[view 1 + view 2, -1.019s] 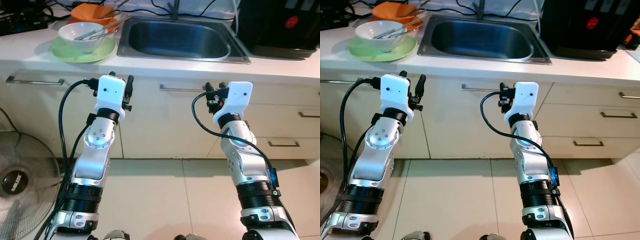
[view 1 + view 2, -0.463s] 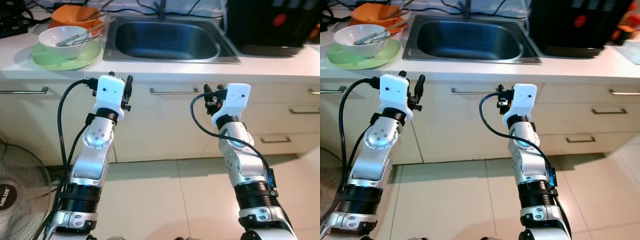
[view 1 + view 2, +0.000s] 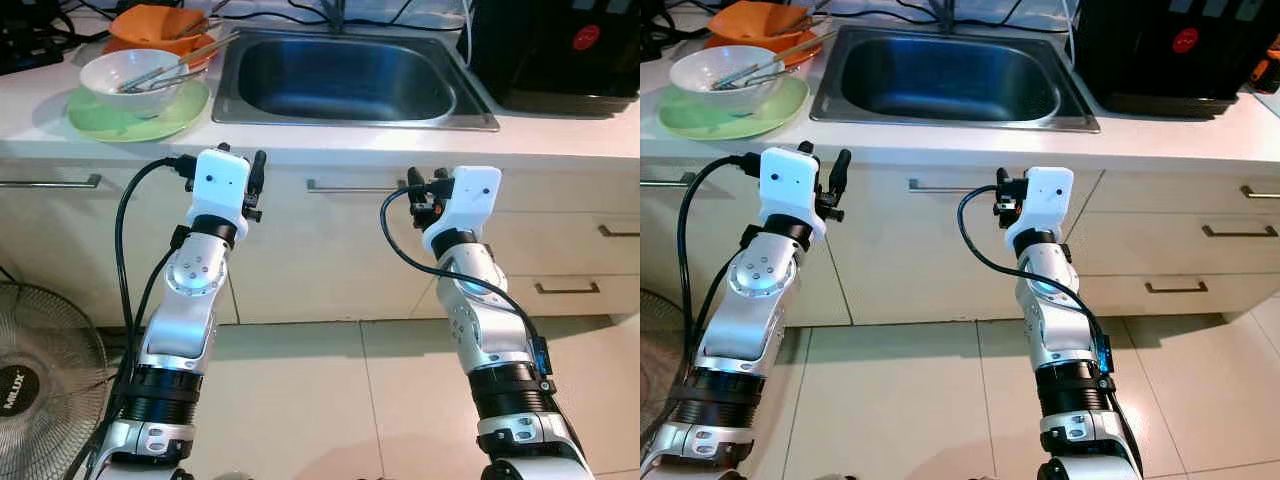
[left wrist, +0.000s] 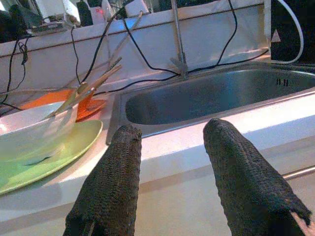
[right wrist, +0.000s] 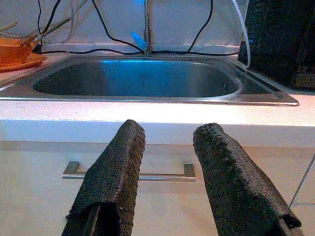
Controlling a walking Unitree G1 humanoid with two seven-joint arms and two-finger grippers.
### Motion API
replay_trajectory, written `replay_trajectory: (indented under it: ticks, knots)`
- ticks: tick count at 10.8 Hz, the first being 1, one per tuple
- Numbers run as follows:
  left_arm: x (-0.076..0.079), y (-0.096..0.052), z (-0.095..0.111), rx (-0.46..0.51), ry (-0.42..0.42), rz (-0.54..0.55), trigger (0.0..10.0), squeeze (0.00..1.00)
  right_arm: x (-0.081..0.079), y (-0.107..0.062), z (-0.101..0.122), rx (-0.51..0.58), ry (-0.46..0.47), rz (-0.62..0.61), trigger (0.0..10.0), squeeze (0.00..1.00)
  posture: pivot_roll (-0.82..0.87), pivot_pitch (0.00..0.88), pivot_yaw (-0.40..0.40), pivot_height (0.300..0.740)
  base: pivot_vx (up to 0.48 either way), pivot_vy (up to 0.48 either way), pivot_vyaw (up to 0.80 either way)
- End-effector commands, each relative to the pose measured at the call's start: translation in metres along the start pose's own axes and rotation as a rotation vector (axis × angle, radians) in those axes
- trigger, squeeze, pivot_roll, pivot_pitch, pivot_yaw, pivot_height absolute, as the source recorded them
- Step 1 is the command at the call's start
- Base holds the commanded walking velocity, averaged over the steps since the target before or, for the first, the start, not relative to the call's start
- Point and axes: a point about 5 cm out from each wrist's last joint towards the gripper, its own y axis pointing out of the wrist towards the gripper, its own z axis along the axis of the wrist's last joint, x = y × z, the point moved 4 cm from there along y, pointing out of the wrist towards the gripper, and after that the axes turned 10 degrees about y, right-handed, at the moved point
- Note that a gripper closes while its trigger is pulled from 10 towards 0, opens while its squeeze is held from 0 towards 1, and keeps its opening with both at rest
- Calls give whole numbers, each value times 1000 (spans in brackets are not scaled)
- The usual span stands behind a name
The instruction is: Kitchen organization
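Facing the worktop point(image 3: 560, 135), your left pincer point(image 4: 170, 172) and right pincer point(image 5: 165, 174) hang spread and empty before the cabinet fronts. Your white bowl point(image 3: 130, 75) (utensils inside) sits on the green plate point(image 3: 160, 112), just left of the sink point(image 3: 345, 75).

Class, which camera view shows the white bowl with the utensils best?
The left eye view: the white bowl sits whole on the green plate. The right eye view shows it similarly; the left wrist view catches it side-on and blurred.
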Motion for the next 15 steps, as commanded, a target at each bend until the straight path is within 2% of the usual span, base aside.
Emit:
replay_trajectory:
  ticks: [1,15]
  knots:
    - [2,2,3,4,-2,-12,10000,0,1,3,4,16,10,-6,10000,0,-42,44,-55,740,319,0,0]
    - [4,1,2,2,-5,-8,10000,0,-1,2,3,15,-4,11,10000,0,-49,25,-58,740,377,0,0]
